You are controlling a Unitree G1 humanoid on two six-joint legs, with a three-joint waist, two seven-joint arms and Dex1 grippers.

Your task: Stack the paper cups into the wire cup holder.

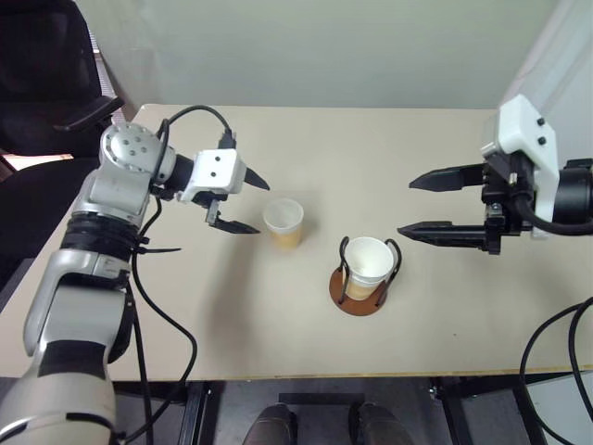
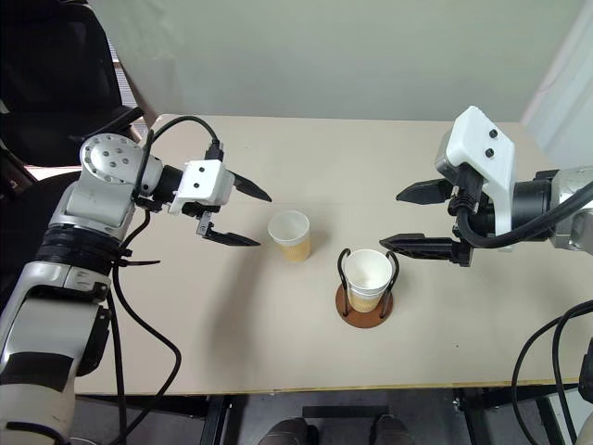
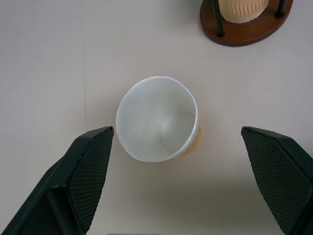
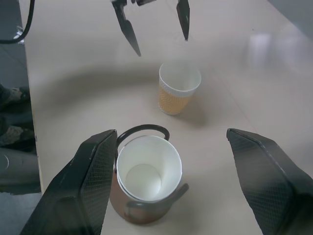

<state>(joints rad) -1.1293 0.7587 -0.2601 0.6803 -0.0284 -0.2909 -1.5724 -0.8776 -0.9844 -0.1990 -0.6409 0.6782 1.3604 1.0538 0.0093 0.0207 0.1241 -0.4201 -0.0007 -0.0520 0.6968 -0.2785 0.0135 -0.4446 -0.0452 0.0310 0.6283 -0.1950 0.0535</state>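
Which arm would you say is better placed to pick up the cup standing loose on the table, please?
Left. The left gripper is open right beside the loose paper cup, which sits between its fingers in the wrist view. The right gripper is open beyond the wire cup holder.

Loose paper cup [image 1: 283, 222]: white rim and inside, tan-yellow ribbed lower outside. Cup in holder [image 1: 368, 263] same colours. Wire cup holder [image 1: 358, 294]: reddish-brown disc base, 2 black wire loops. Table [image 1: 389, 158] was plain beige

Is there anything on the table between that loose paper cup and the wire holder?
Nothing: bare table separates the loose cup from the wire cup holder, as the left eye view shows.
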